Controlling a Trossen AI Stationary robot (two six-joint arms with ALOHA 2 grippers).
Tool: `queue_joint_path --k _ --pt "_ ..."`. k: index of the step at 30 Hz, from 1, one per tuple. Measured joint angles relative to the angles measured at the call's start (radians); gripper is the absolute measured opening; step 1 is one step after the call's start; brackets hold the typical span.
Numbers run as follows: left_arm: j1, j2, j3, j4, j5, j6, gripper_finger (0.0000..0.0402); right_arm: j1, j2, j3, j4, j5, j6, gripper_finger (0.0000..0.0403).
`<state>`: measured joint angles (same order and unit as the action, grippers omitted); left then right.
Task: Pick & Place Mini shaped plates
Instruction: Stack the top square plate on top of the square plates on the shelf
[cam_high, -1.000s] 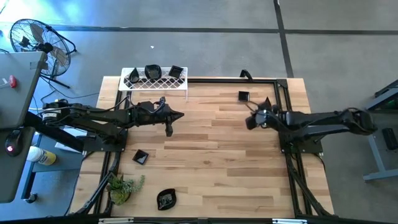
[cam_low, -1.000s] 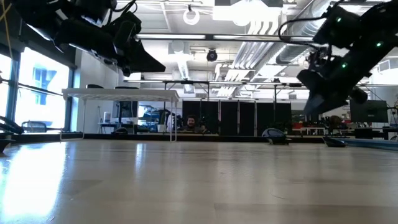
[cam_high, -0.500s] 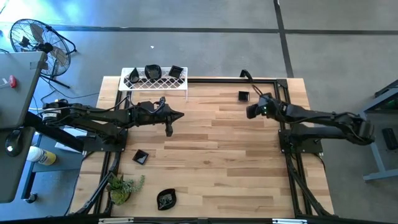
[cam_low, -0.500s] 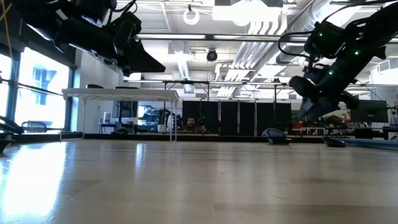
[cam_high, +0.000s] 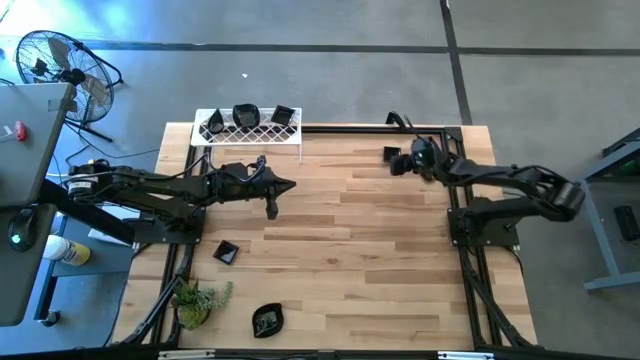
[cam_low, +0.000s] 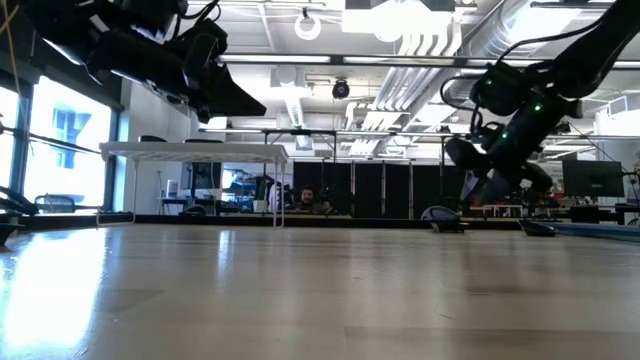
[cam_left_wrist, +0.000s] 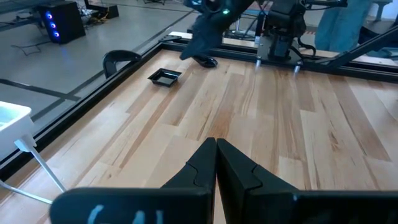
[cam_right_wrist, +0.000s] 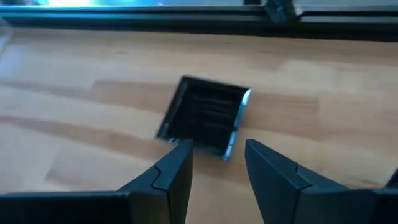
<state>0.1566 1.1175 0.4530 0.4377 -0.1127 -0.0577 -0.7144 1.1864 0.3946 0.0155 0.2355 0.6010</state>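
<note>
Right tool (cam_right_wrist: 217, 165) open, square plate (cam_right_wrist: 205, 117) just ahead

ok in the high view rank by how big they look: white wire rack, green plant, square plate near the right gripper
1. White wire rack, clearly largest.
2. Green plant, mid-sized.
3. Square plate by the open right gripper, smallest.

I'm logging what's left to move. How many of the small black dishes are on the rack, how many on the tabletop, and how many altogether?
Glossy black mini plates on the white wire rack: 3
Glossy black mini plates on the wooden tabletop: 4
Total: 7
</note>
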Motion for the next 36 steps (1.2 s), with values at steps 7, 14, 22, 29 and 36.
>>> queue_joint_path --k 7,14,22,29,36 --pt "0.000 0.000 0.000 0.001 0.000 0.000 0.0007 -0.075 0.136 0.061 0.009 0.009 -0.026 0.0142" --pt "0.000 0.000 0.000 0.001 0.000 0.000 0.0007 -0.101 0.228 0.074 0.074 0.010 -0.019 0.0142" --pt "0.000 0.000 0.000 0.001 0.000 0.000 0.0007 -0.097 0.237 0.076 0.081 -0.010 0.014 0.0125" --pt "0.000 0.000 0.000 0.002 0.000 0.000 0.0007 -0.053 0.304 0.076 0.123 0.048 0.030 0.0119" --pt "0.000 0.000 0.000 0.001 0.000 0.000 0.0007 -0.020 0.336 0.076 0.141 0.085 0.053 0.0118"
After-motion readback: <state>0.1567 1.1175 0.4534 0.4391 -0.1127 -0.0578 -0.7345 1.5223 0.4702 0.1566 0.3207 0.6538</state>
